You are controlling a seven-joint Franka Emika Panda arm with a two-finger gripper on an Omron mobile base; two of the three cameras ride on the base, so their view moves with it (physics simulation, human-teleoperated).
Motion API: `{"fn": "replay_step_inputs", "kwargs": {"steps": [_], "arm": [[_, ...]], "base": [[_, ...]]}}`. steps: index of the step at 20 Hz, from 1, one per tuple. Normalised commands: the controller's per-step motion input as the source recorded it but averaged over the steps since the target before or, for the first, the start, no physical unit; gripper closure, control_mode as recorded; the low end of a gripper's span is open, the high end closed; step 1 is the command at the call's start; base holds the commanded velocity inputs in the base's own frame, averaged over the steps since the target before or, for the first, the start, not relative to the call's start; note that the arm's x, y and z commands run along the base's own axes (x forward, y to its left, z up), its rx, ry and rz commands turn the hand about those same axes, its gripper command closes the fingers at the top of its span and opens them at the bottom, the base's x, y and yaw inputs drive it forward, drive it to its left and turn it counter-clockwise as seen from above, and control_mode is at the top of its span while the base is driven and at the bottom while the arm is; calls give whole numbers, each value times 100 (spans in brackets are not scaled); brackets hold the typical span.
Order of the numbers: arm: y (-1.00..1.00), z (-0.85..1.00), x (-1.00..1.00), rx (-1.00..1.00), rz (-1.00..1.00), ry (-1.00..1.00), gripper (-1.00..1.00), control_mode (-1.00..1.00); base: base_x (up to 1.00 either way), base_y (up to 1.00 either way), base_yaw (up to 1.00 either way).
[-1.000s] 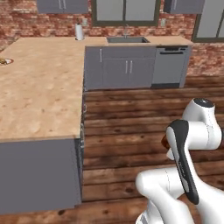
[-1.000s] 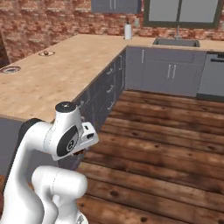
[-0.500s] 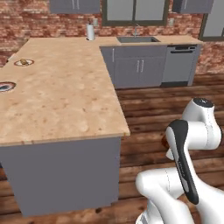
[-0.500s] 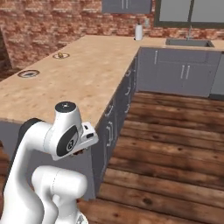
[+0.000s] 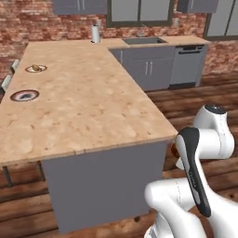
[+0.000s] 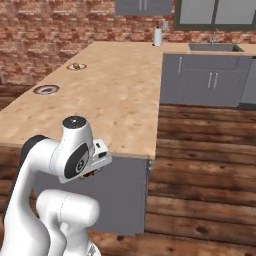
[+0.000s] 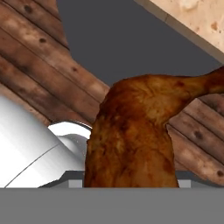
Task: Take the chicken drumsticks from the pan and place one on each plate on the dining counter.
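Base swung nearer the tan speckled dining counter (image 5: 93, 107), hand gripping lumpy reddish-brown drumstick (image 7: 135, 135), red-rimmed plate (image 5: 24, 95) far left

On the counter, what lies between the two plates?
Nothing: in the left base view, bare wood counter separates the red-rimmed plate from the black-rimmed plate.

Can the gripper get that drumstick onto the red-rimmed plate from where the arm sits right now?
Probably not yet: the gripper hangs below the dining counter edge, and the red-rimmed plate lies far across it.
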Motion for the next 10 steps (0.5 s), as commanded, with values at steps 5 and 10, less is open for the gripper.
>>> {"fn": "replay_step_inputs", "kwargs": {"steps": [5, 10], "arm": [[0, 0, 0, 0, 0, 0, 100, 100], [0, 0, 0, 0, 0, 0, 100, 100]], "base": [[18, 100, -35], [10, 100, -39]]}}
